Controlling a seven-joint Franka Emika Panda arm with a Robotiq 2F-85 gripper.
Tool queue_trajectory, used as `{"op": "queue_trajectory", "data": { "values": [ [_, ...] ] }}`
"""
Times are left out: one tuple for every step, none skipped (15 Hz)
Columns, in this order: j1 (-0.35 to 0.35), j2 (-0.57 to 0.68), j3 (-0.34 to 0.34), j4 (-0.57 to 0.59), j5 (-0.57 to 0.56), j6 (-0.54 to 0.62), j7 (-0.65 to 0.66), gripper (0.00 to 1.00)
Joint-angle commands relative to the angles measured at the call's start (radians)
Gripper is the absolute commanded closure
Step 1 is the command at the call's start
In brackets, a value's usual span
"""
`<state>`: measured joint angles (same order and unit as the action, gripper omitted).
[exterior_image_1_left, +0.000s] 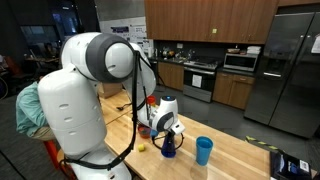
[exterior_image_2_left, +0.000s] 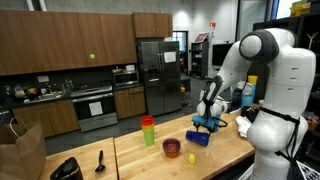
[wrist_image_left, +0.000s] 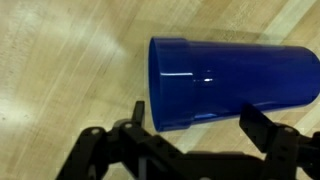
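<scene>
While pincer (wrist_image_left: 192, 120) gapes, blue cup (wrist_image_left: 235, 75) (sideways) beneath

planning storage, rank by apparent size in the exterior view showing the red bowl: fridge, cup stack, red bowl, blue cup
1. fridge
2. cup stack
3. red bowl and blue cup look alike, so tied

A light wooden table (exterior_image_2_left: 132, 160) carries a dark blue cup (wrist_image_left: 230, 85) lying on its side. Also on the table are a red bowl (exterior_image_2_left: 171, 148), an upright stack of coloured cups (exterior_image_2_left: 148, 130) and a light blue cup (exterior_image_1_left: 204, 150) standing upright.
</scene>
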<state>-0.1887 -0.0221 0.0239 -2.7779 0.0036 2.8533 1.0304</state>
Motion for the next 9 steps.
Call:
{"op": "queue_trajectory", "data": {
  "values": [
    [0.052, 0.071, -0.030, 0.002, 0.030, 0.047, -0.016, 0.35],
    [0.059, 0.072, -0.033, 0.004, 0.041, 0.052, -0.025, 0.42],
    [0.068, 0.067, -0.034, 0.005, 0.080, 0.045, -0.052, 0.48],
    [0.081, 0.070, -0.032, 0.006, 0.134, 0.038, -0.088, 0.50],
    [0.097, 0.063, -0.029, 0.007, 0.222, 0.011, -0.161, 0.51],
    [0.108, 0.051, -0.028, 0.003, 0.293, -0.005, -0.219, 0.52],
    [0.120, 0.030, -0.027, -0.011, 0.380, -0.026, -0.291, 0.55],
    [0.108, 0.018, -0.009, -0.017, 0.450, -0.041, -0.352, 0.58],
    [0.111, 0.031, -0.010, 0.000, 0.510, -0.067, -0.409, 0.58]
  ]
}}
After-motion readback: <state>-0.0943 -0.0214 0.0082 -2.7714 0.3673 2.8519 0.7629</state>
